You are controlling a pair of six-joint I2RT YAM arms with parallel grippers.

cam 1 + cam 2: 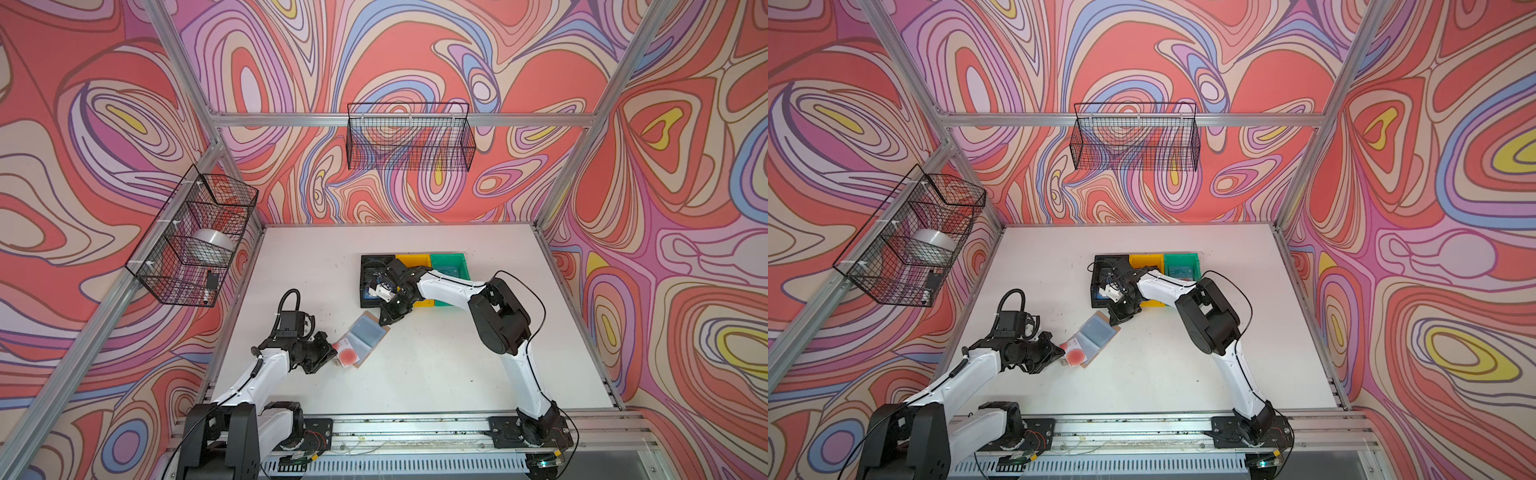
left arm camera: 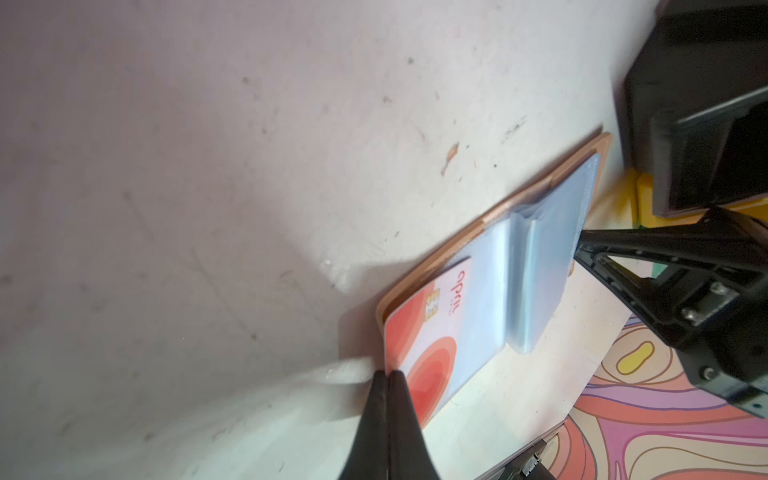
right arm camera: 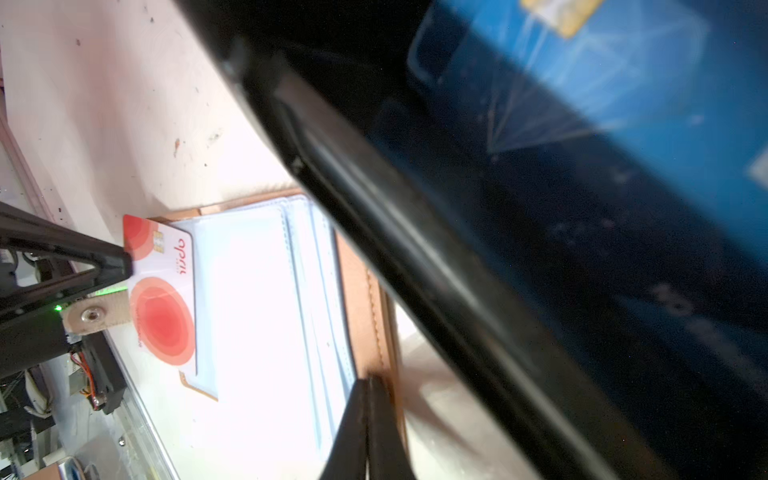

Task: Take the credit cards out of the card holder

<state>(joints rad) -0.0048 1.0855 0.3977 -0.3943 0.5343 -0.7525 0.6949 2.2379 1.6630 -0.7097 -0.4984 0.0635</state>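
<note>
Currently one card holder (image 1: 369, 331) lies open on the table (image 1: 449, 374), clear sleeves up, tan cover beneath, just beside the black bin (image 1: 365, 261). One pale card (image 2: 419, 353) with a red circle protrudes from a sleeve. The left gripper (image 2: 388, 376) is pressed together and pinches the card's edge. The right gripper (image 3: 368, 384), also pressed together, touches the tan cover. One blue card (image 3: 623, 91) lies in the black bin. Bare table surrounds the holder's other sides.

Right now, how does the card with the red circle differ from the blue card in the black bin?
The red-circle card is pale; the blue card is dark. The red-circle card sits partly in the card holder; the blue card lies in the black bin. The left pincer pinches the red-circle card; nothing holds the blue card. Both carry a gold chip.
</note>
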